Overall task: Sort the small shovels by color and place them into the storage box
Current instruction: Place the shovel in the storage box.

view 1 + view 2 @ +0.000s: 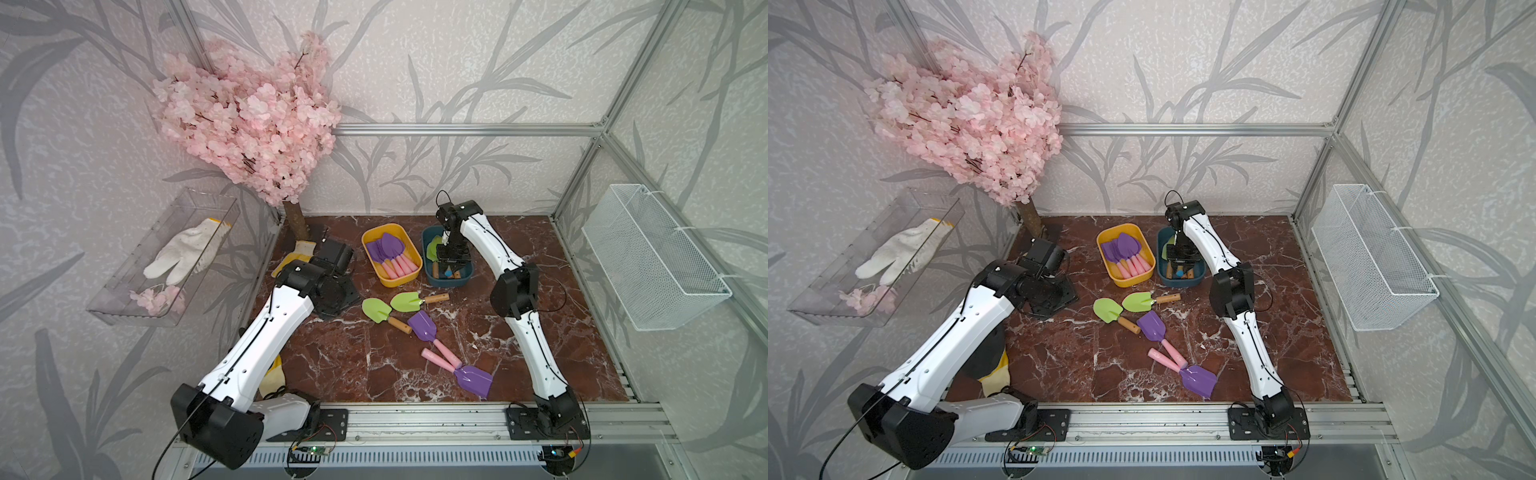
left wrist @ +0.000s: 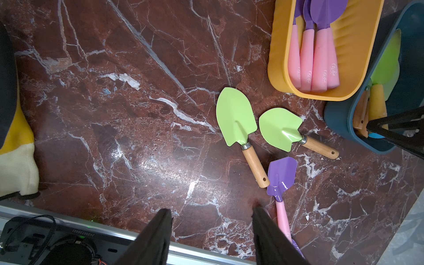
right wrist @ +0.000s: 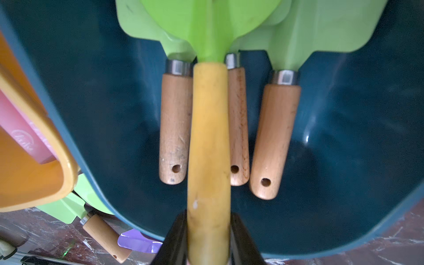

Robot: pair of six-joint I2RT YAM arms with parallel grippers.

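In the lower centre of the left wrist view, the left gripper (image 2: 211,210) hangs over the bare marble tabletop (image 2: 114,114). Its jaws are spread wide with nothing between them, and one finger (image 2: 263,229) sits just beside the pink handle of a loose purple shovel (image 2: 281,174).

In both top views the yellow tub (image 1: 409,277) at centre holds the purple shovels with pink handles (image 1: 390,251). Below it on the table lie a light green shovel (image 1: 376,309), a second light green shovel (image 1: 406,301) and a second purple shovel (image 1: 473,380).

Just right of the yellow tub is the teal tub (image 1: 449,284). There the right gripper (image 3: 208,220) pinches the yellow-handled green shovel (image 3: 208,137) by its handle, above the wooden-handled green shovels (image 3: 175,126) lying in that tub.
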